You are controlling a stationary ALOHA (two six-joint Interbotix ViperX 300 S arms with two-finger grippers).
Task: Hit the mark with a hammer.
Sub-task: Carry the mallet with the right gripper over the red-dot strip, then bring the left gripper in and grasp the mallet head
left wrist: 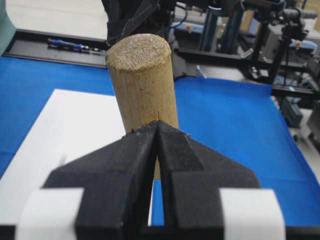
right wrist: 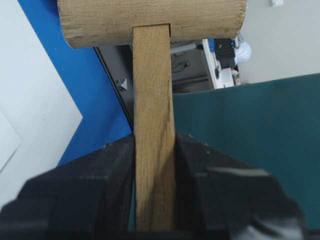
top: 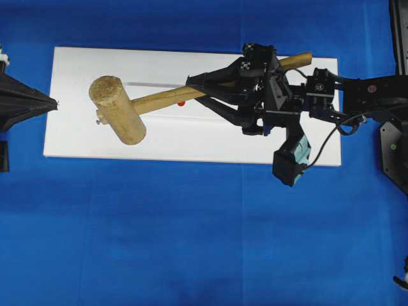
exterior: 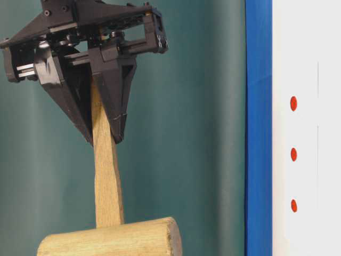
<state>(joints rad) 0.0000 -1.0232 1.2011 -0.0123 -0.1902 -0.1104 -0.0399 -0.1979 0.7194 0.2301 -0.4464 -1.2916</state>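
The hammer, a light wooden mallet, hangs over the white board point(top: 83, 137). Its thick head point(top: 118, 109) points left and its flat handle point(top: 159, 99) runs up to the right. My right gripper point(top: 196, 89) is shut on the handle partway along, seen close in the right wrist view point(right wrist: 154, 145) with the head point(right wrist: 150, 20) ahead. The mark point(exterior: 293, 154) is the middle of three red dots on the white strip. In the overhead view one red dot point(top: 181, 102) peeks from under the handle; which one I cannot tell. My left gripper point(top: 54, 102) is shut and empty, just left of the head point(left wrist: 142, 80).
Blue cloth point(top: 191, 236) surrounds the board on all sides. The right arm's body point(top: 357, 95) and a dangling cable lie over the board's right end. A dark green backdrop point(exterior: 186, 133) stands behind the hammer in the table-level view.
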